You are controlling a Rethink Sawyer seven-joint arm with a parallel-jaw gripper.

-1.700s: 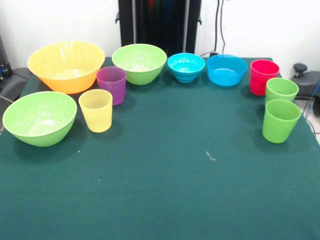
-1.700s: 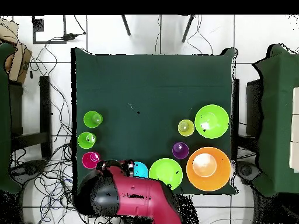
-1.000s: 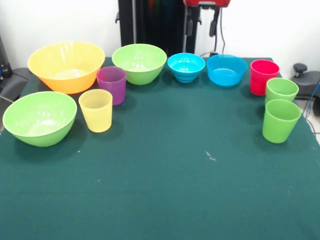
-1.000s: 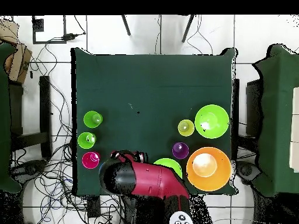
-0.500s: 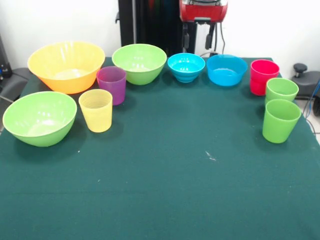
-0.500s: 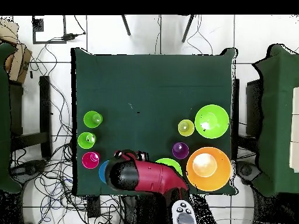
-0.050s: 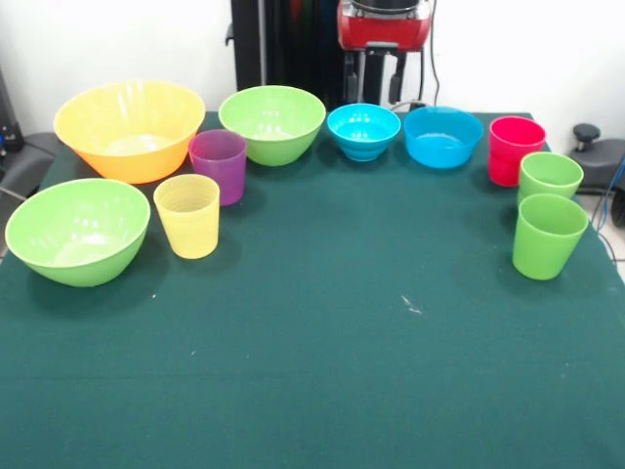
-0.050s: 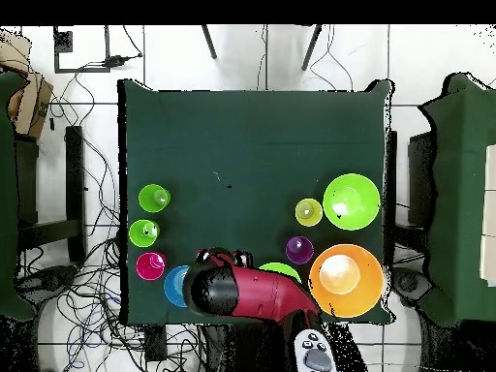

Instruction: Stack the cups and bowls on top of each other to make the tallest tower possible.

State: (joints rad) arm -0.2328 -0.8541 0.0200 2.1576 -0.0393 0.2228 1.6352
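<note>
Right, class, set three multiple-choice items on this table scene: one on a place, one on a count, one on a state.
1. The purple cup stands beside:
A the orange bowl
B the red cup
C a table corner

2. How many light green cups?
A one
B two
C four

3. The cups and bowls are:
A all stacked
B tipped over
C upright and separate

Key: 1 A, the purple cup sits by the orange bowl; 2 B, two light green cups stand near the red one; 3 C, nothing is stacked.
</note>
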